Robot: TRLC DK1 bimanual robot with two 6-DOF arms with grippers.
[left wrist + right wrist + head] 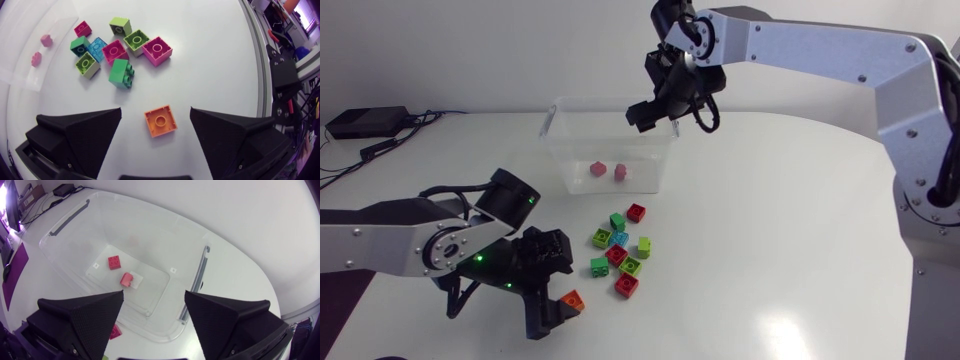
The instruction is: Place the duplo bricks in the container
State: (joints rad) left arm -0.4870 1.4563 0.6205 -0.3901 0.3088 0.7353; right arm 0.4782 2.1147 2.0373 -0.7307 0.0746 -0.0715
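Observation:
A clear plastic container (552, 125) stands at the table's back middle with two red-pink bricks (599, 169) (619, 172) on its floor. My right gripper (655, 110) hangs open over its right rim, nothing between its fingers; beneath it lie the container (197, 275) and both bricks (114, 262) (127, 279). My left gripper (555, 290) is low at the front left, open. An orange brick (160, 120) lies on the table between its fingers, touched by neither. Ahead of it lies a cluster of several green, red and blue bricks (120, 50) (620, 255).
A black box with cables (365, 122) sits at the far back left. My right arm's base (930, 190) stands at the right edge. White tabletop stretches open to the right of the brick cluster.

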